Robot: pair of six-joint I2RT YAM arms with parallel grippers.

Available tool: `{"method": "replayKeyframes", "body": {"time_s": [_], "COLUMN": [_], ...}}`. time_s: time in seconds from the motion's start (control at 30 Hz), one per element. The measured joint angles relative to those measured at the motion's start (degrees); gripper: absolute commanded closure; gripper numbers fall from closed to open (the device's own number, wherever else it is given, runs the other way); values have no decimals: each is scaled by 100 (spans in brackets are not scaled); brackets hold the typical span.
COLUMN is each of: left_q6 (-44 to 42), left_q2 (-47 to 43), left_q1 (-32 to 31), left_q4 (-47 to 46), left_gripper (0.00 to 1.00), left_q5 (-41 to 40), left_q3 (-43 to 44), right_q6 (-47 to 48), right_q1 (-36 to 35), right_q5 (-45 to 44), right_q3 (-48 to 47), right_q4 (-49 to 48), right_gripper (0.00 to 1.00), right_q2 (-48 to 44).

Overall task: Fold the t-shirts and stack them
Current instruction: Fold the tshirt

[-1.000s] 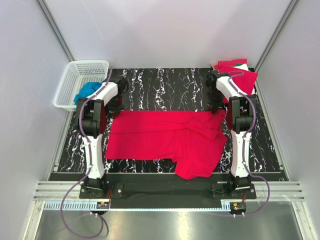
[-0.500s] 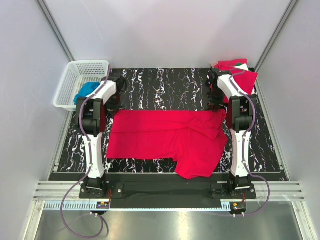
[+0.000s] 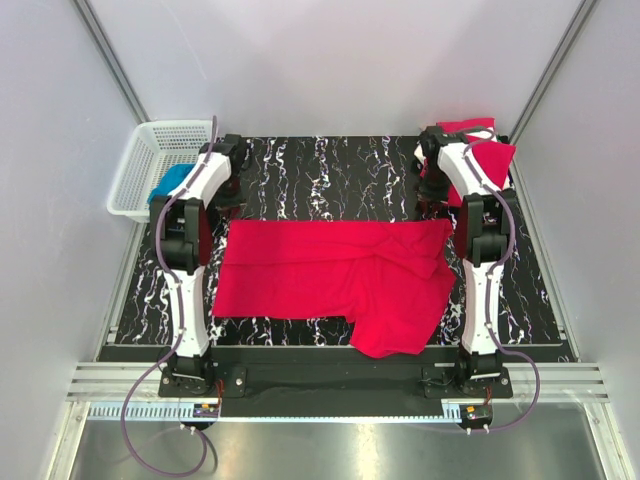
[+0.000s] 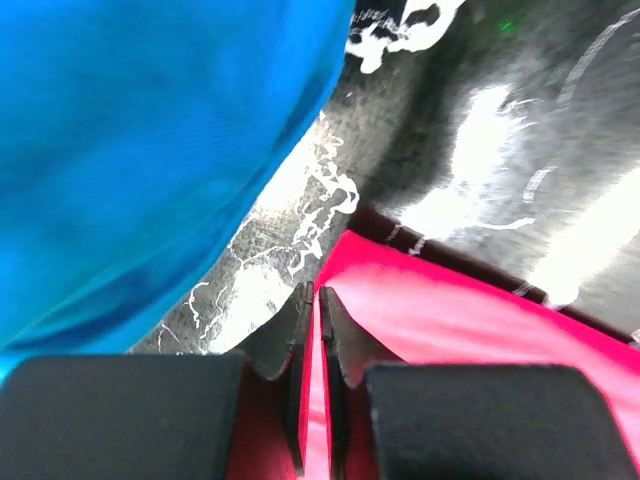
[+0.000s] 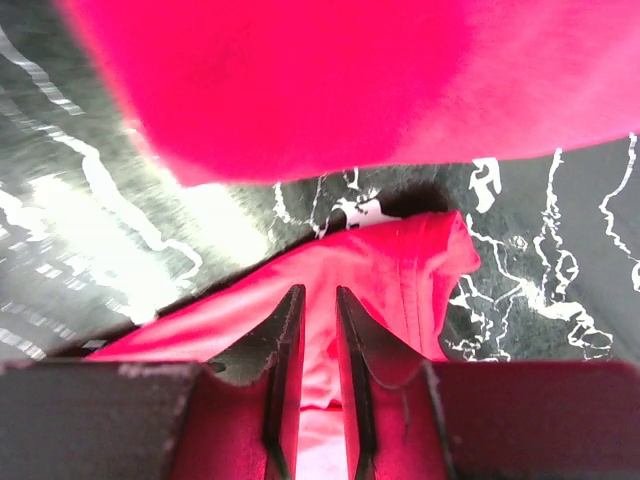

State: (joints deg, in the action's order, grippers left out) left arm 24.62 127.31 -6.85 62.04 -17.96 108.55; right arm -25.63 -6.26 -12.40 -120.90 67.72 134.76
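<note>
Two tools (image 4: 313, 292) (image 5: 318, 292) apparently just above t-shirt (image 3: 330, 275) corners.

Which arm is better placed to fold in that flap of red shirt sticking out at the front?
Likely the right arm: the flap of the red t-shirt lies beside its base; the left arm stands across the shirt.

I've eased both sets of jaws apart and drawn the left gripper (image 4: 311, 300) and right gripper (image 5: 318, 295) back toward 12 o'clock, leaving the t-shirt (image 3: 330, 275) lying with a straighter far edge.
</note>
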Motion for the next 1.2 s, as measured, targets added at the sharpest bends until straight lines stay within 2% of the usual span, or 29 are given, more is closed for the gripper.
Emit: {"method": "replayKeyframes", "body": {"time_s": [0.13, 0.2, 0.27, 0.33, 0.47, 0.7, 1.07, 1.1, 1.13, 1.2], "left_q6": [-7, -20, -39, -70, -87, -107, -109, -109, -109, -107], "left_q2": [-188, -363, -640, -966, -1578, -1655, -1694, -1720, -1753, -1810], "left_q1": [-28, -48, -72, -133, -330, -581, -1056, -1040, -1032, -1025], "left_q4": [107, 122, 90, 85, -2, -212, -136, -125, -118, -87], "left_gripper": [86, 84, 79, 76, 75, 75, 75, 75, 75, 75], "left_q5": [92, 197, 319, 424, 756, 1329, 1274, 1248, 1217, 1169], "left_q3": [149, 85, -151, -446, -984, -1270, -1274, -1283, -1305, -1353], "right_q6": [20, 33, 44, 44, 35, 101, 431, 446, 461, 476], "right_q1": [0, 0, 0, -9, -22, -90, -120, -122, -125, -127], "right_q5": [168, 315, 544, 723, 1172, 1735, 2398, 2448, 2527, 2601], "right_q3": [-66, 101, 649, 1139, 1891, 2299, 2839, 2848, 2881, 2940], "right_q4": [50, -11, -195, -258, -452, -710, -1285, -1331, -1401, -1480], "right_gripper": [75, 71, 66, 66, 66, 65, 63, 62, 54, 53], "right_q2": [-264, -511, -957, -1349, -1893, -1917, -1744, -1703, -1674, -1650]}}
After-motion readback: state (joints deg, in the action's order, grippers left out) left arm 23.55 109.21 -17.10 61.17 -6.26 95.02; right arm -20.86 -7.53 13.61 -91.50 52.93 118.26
